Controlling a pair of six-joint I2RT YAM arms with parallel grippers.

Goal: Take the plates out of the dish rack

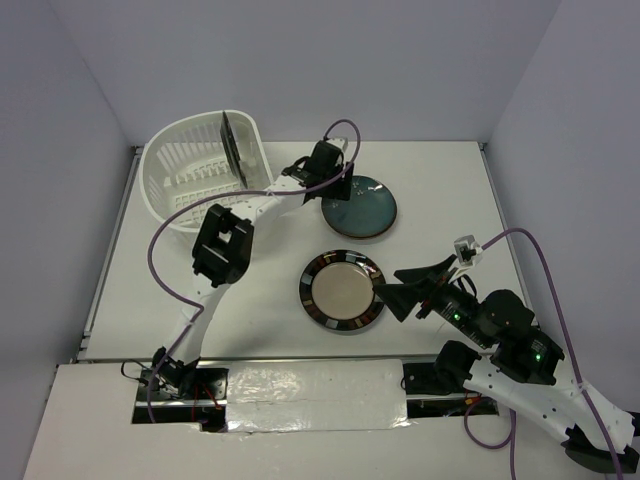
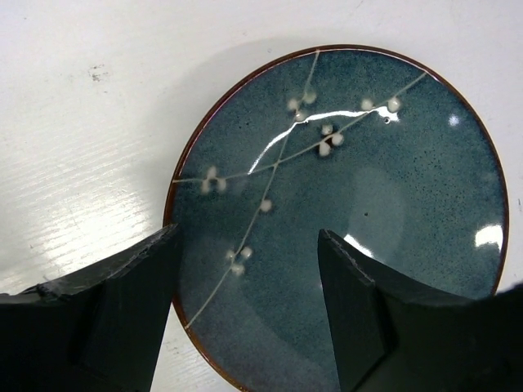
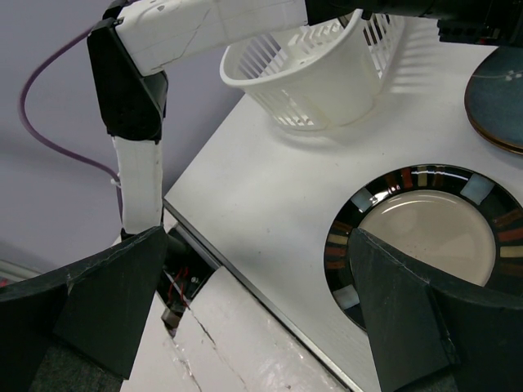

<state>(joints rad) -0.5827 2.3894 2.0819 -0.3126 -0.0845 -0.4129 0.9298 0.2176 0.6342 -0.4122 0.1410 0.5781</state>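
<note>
While the right gripper (image 1: 392,288) hangs nearest the arm bases, its jaws spread wide and empty, the beige-centred plate (image 1: 342,291) lies flat on the table (image 1: 450,200) just beside it. Its broad, glossy black rim is set with coloured blocks. Farther back the teal plate (image 1: 360,205) also lies flat, speckled blue-green with white blossom sprigs and a thin brown rim. The left gripper (image 2: 248,245) hovers over it, jaws wide apart, holding nothing. Farthest, the white slotted dish rack (image 1: 185,165) holds one dark plate (image 1: 234,148) upright on edge.
</note>
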